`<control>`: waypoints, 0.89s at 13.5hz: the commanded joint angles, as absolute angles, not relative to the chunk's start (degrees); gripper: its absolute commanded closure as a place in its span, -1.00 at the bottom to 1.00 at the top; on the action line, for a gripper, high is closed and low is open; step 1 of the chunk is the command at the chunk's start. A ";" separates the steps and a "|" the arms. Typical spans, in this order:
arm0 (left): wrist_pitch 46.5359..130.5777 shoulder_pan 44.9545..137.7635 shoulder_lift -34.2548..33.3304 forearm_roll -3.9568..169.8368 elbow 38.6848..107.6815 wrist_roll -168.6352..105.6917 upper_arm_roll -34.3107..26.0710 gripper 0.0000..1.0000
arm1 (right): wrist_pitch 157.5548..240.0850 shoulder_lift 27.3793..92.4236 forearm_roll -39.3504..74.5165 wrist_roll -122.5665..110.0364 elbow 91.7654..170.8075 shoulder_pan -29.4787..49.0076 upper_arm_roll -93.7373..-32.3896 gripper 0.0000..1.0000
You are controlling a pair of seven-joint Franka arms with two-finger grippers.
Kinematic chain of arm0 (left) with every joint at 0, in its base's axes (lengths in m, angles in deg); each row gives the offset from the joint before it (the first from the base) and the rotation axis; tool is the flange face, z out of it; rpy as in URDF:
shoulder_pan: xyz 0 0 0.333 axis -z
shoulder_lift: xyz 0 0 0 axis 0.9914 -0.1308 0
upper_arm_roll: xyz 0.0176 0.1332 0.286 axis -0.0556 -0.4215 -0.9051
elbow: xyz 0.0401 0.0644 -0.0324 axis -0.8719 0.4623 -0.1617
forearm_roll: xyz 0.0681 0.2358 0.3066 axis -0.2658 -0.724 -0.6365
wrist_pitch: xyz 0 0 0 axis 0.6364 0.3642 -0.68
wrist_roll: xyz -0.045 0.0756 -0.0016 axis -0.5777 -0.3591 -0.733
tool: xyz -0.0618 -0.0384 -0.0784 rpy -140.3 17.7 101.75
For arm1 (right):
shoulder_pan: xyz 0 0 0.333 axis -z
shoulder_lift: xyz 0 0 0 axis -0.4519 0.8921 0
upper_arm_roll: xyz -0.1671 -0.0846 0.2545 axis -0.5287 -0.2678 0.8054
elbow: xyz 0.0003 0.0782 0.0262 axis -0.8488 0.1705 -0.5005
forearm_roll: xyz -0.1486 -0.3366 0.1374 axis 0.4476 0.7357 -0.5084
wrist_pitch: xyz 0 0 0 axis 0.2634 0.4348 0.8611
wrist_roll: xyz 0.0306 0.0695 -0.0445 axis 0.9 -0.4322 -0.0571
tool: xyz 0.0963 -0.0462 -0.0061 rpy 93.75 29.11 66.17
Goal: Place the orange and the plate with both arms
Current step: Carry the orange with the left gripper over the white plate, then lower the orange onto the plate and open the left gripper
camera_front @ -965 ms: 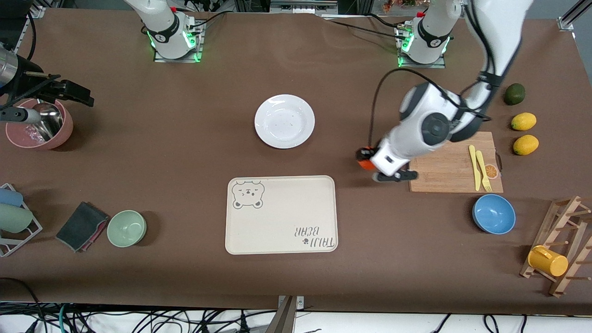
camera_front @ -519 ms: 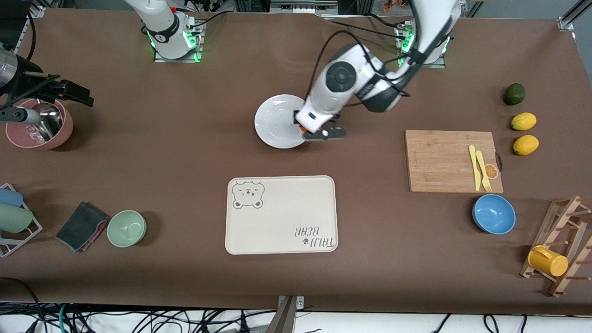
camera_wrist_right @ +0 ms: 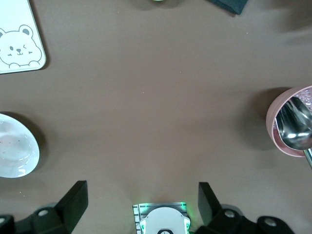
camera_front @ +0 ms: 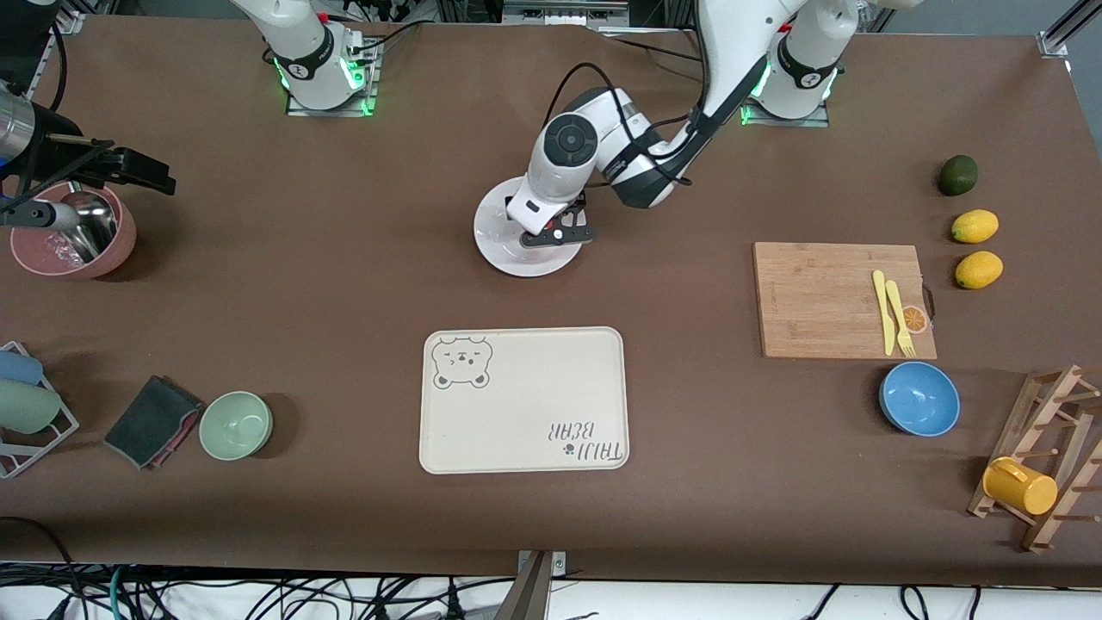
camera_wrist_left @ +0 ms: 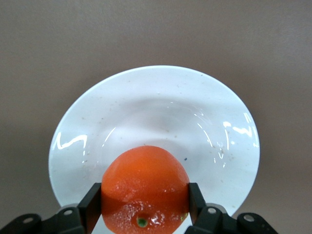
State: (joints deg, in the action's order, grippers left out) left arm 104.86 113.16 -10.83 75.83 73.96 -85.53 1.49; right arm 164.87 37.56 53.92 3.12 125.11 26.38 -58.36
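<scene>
My left gripper (camera_wrist_left: pixel 145 214) is shut on the orange (camera_wrist_left: pixel 145 187), a glossy orange-red fruit pinched between both black fingers. It holds the orange just over the white plate (camera_wrist_left: pixel 156 117), above the part of the bowl nearest the wrist camera. In the front view the left gripper (camera_front: pixel 551 232) covers the plate (camera_front: pixel 504 250), and the orange is hidden under the hand. My right gripper (camera_wrist_right: pixel 141 200) is open and empty. It waits high over the right arm's end of the table (camera_front: pixel 142 172), above the pink bowl. The plate's edge (camera_wrist_right: pixel 14 151) shows in the right wrist view.
A cream bear tray (camera_front: pixel 523 399) lies nearer the front camera than the plate. A cutting board (camera_front: pixel 826 301) with yellow cutlery, a blue bowl (camera_front: pixel 919 398) and two lemons (camera_front: pixel 975 226) sit toward the left arm's end. A pink bowl (camera_front: pixel 73 232) and a green bowl (camera_front: pixel 236 424) sit toward the right arm's end.
My left gripper has carried the orange from beside the cutting board to over the plate, then a little farther over its middle. The right arm has not moved.
</scene>
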 commanded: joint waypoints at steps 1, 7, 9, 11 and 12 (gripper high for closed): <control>105.60 116.23 -15.26 74.30 69.36 -88.21 -0.82 0.66 | 163.97 37.49 53.81 2.63 124.90 26.60 -58.41 -1.00; 106.22 116.06 -15.27 74.12 69.71 -88.30 -0.91 -1.00 | 163.97 37.84 53.81 2.72 124.90 26.60 -58.32 -1.00; 105.35 115.54 -14.48 73.86 69.89 -88.57 -0.91 -1.00 | 163.97 37.84 53.81 2.72 124.90 26.60 -58.40 -1.00; 100.62 114.22 -11.59 73.86 69.62 -88.30 -1.17 -1.00 | 163.53 38.02 53.55 2.81 124.99 26.51 -58.32 -1.00; 98.59 112.47 -9.75 73.77 69.71 -87.87 -1.18 -1.00 | 163.27 38.28 53.55 2.81 125.25 26.51 -58.32 -1.00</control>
